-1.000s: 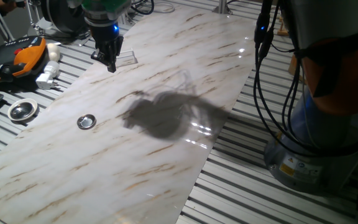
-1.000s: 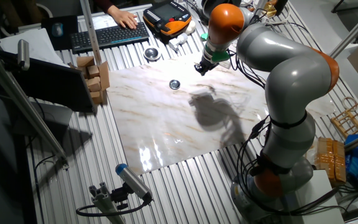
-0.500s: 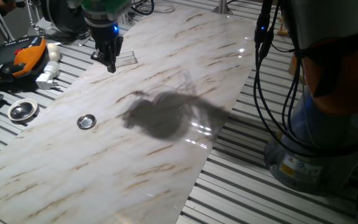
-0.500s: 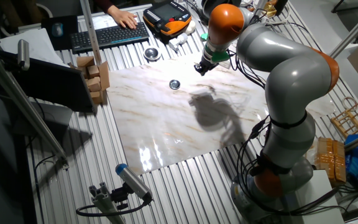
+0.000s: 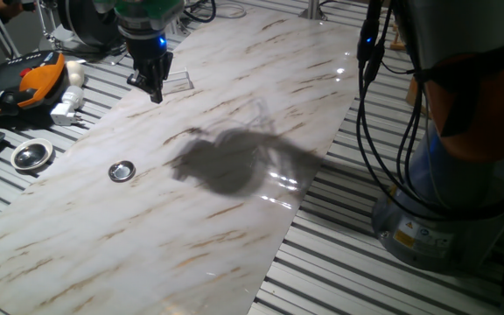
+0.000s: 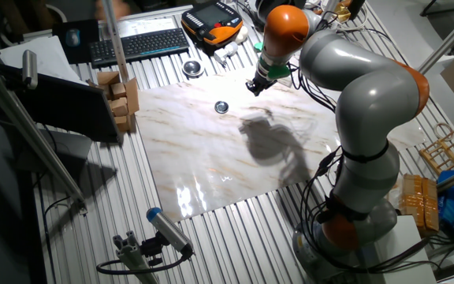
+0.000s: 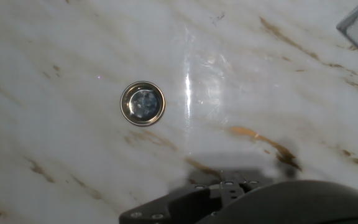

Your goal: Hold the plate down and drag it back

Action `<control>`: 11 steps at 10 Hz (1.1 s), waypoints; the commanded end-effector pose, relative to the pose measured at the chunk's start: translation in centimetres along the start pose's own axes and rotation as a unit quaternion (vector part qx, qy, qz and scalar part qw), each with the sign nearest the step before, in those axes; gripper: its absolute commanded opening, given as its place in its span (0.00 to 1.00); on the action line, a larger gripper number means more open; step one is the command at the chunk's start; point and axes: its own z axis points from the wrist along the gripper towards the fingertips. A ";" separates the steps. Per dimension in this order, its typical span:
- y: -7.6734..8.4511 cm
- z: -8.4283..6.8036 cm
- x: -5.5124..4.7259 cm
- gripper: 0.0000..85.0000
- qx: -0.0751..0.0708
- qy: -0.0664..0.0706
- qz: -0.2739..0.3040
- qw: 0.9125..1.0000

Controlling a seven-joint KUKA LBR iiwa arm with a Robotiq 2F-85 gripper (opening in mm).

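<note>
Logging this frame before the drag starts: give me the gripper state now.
Gripper: fingertips together, apparently shut, holding nothing; it hangs above the marble board, well away from the plate.

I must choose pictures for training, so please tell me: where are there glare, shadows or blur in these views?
One fixed view: the arm's dark shadow on the marble board, small glare beside it. The other fixed view: glare near the board's front edge. Hand view: a bright streak right of the plate; the gripper body below is blurred.
</note>
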 end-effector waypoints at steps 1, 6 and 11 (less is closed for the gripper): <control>0.0 0.0 0.0 0.00 -0.003 0.001 0.001 1.000; 0.2 0.2 -0.2 0.00 -0.002 -0.001 0.002 1.000; 0.3 0.3 -0.2 0.00 -0.002 -0.002 0.002 1.000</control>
